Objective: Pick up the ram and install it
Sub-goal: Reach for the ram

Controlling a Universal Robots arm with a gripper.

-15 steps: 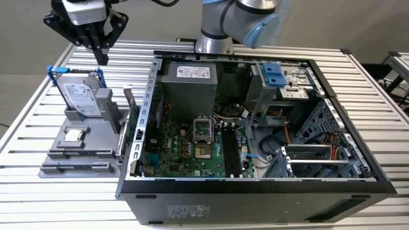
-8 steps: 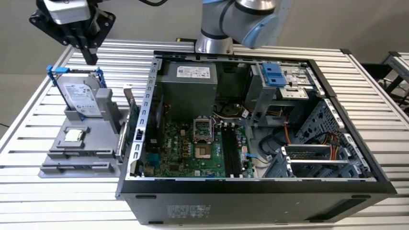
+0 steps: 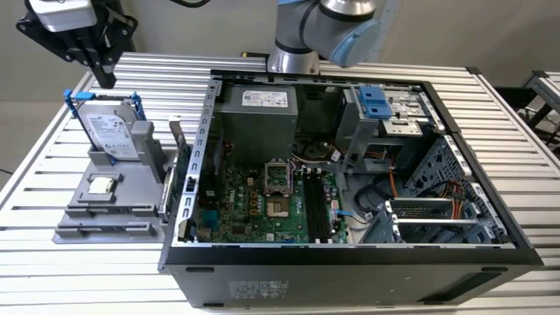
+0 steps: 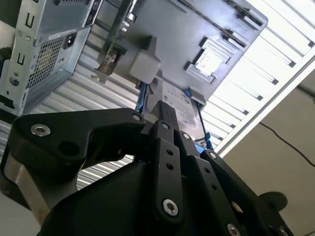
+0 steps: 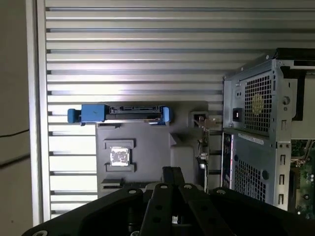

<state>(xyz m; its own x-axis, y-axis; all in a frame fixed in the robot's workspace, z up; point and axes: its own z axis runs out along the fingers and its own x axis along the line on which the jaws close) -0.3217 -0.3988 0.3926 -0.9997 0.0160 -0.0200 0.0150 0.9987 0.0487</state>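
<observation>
Tool (image 3: 106,80) closed, empty; ram (image 3: 181,154) on edge below, toward exterior view's front, long axis along case (image 3: 350,272).

Open computer case (image 3: 350,269) on slatted table (image 3: 70,282); hard drive (image 3: 112,134) upright in holder (image 3: 122,210)

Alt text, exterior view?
The black gripper hangs over a grey holder tray carrying an upright silver hard drive in a blue frame and the thin dark ram stick, at the exterior view's left of the open black computer case.
</observation>
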